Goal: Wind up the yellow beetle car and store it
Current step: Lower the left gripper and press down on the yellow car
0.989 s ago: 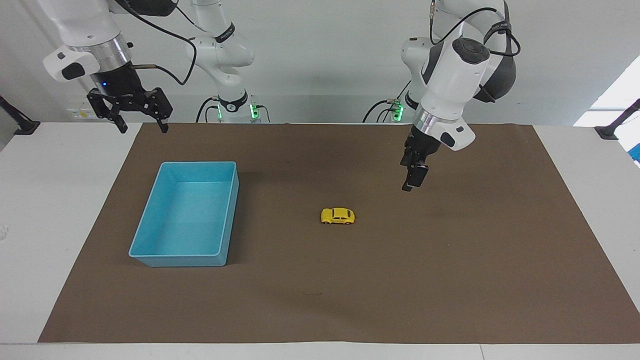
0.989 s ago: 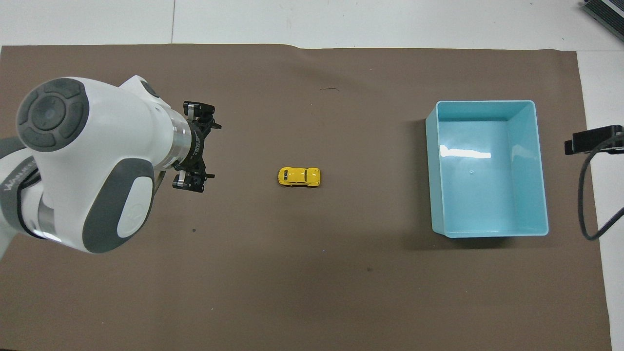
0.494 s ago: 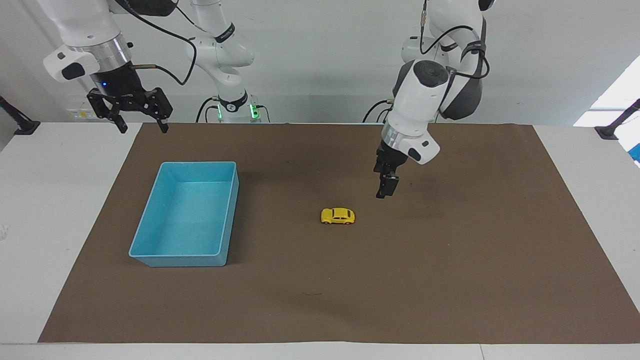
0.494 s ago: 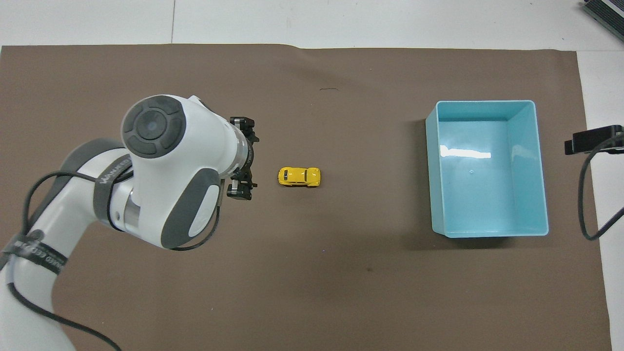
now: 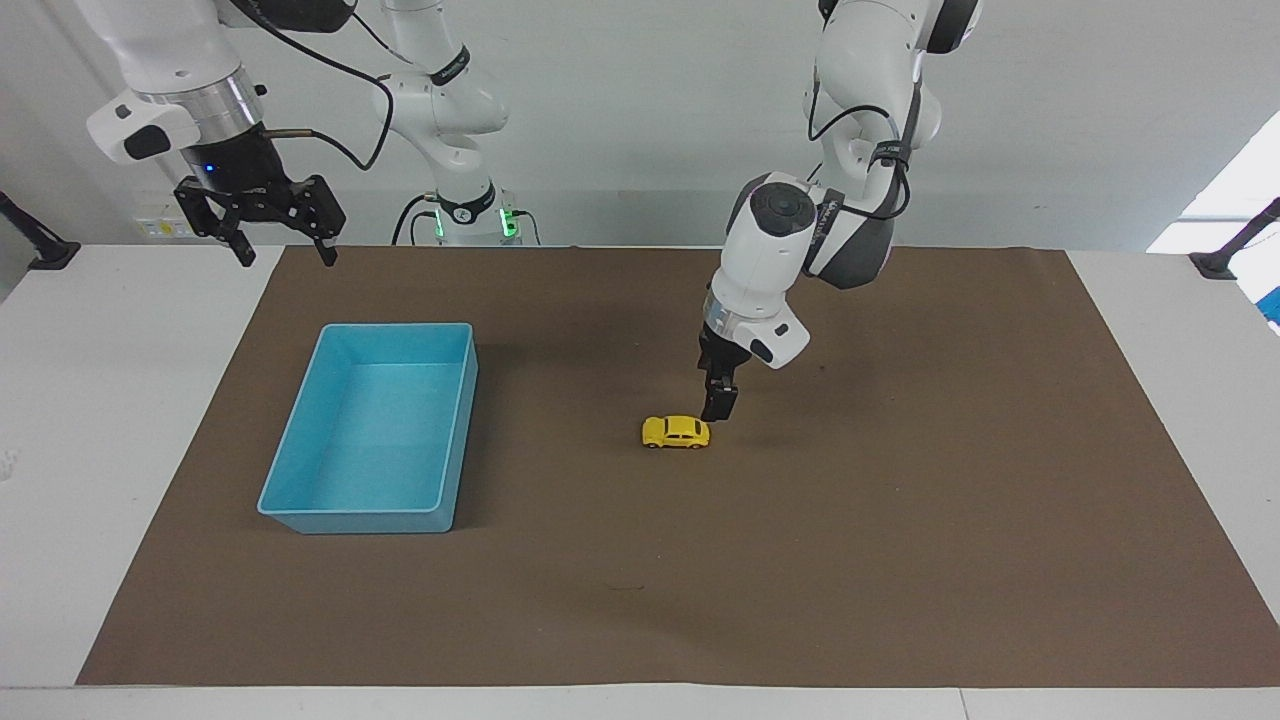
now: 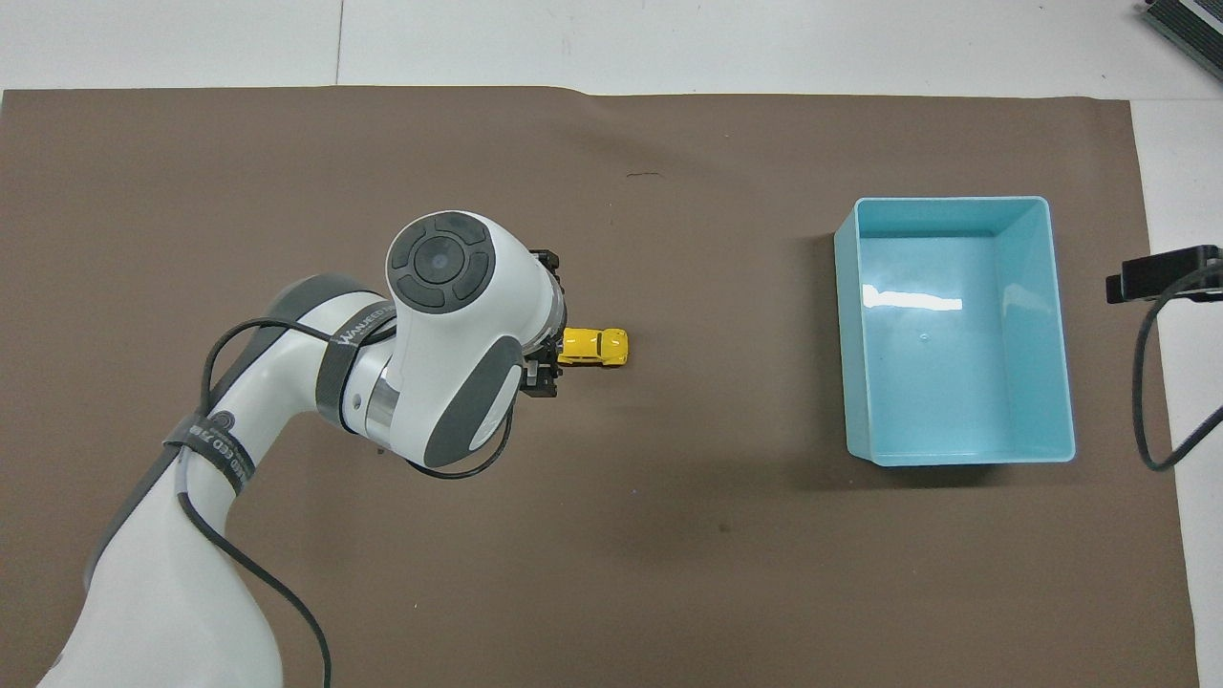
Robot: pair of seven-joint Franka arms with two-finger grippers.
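Note:
The yellow beetle car (image 5: 676,432) stands on its wheels in the middle of the brown mat (image 5: 900,520). In the overhead view the car (image 6: 596,346) has one end tucked under my left wrist. My left gripper (image 5: 718,404) hangs low over the mat at the car's end toward the left arm's end of the table, still about a hand's width above it. It is open, its fingers (image 6: 543,380) spread wider than the car, with nothing between them. My right gripper (image 5: 285,255) waits open and high by the mat's edge, beside the blue bin (image 5: 400,327).
The blue bin (image 6: 946,201) is empty and lies toward the right arm's end of the table, about a bin's length from the car. White table (image 5: 120,420) borders the mat. My left arm's elbow and cable (image 6: 287,401) stretch over the mat.
My left arm has swung across the mat toward the car and lowered, bringing its open gripper above the car's near end. Car, bin and right arm have not moved.

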